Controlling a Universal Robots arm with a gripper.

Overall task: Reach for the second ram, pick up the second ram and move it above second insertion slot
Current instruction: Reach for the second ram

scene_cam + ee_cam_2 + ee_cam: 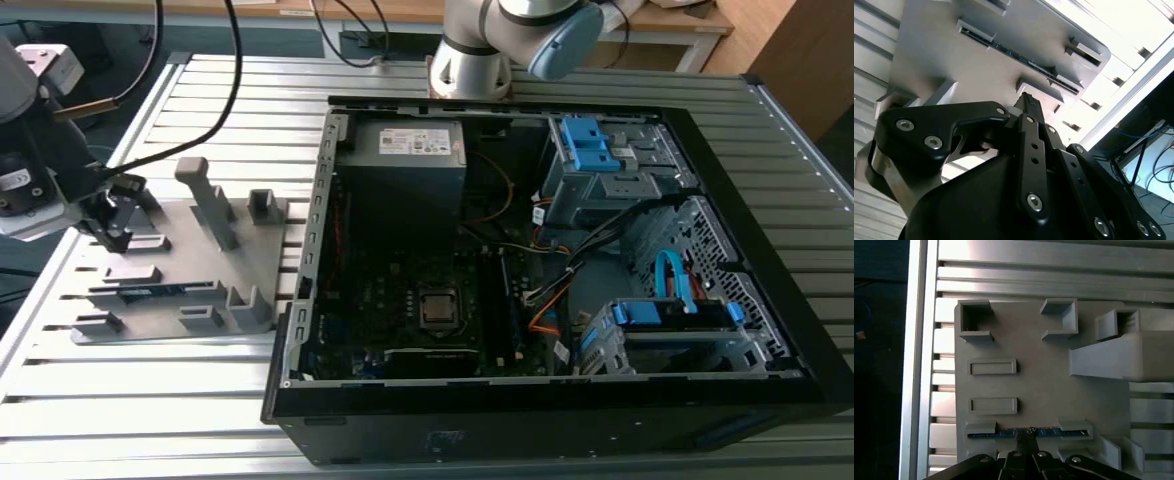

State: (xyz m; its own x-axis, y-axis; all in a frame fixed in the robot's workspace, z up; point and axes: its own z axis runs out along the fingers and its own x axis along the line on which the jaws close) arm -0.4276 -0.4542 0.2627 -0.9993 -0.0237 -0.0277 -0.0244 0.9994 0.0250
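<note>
Second ram point(1004, 432) — arm vert., jaws closed on nothing above its middle.

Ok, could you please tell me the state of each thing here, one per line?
second ram: seated on edge in the holder plate, not lifted.
gripper: above the ram's middle, no contact.
computer case: lying on its side, open, side panel off.

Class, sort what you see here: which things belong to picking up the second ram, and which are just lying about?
Belongs to the job: second ram, lying in the grey holder plate; gripper; open computer case.

Just lying about: black cables; wooden panel; blue drive brackets.
</note>
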